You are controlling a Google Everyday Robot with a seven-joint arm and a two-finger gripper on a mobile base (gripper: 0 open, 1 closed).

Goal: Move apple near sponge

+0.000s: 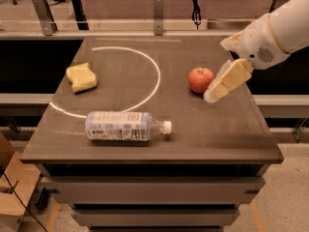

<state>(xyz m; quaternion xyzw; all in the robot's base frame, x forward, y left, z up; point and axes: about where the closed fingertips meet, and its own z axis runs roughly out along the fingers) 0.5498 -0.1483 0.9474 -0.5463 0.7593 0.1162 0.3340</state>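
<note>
The red-orange apple point(200, 79) sits on the dark table point(217, 134), right of the middle. The pale yellow sponge point(81, 77) lies at the table's left, inside the curve of a white arc line. My gripper point(217, 70) comes in from the upper right on a white arm and hangs just right of the apple. It is open and empty. One yellowish finger point(227, 81) points down-left, with its tip close beside the apple. I cannot tell whether it touches the apple.
A clear plastic bottle point(124, 126) with a white cap lies on its side near the table's front edge. A white arc point(154, 76) is marked on the tabletop between sponge and apple. A rail and dark gaps run behind the table.
</note>
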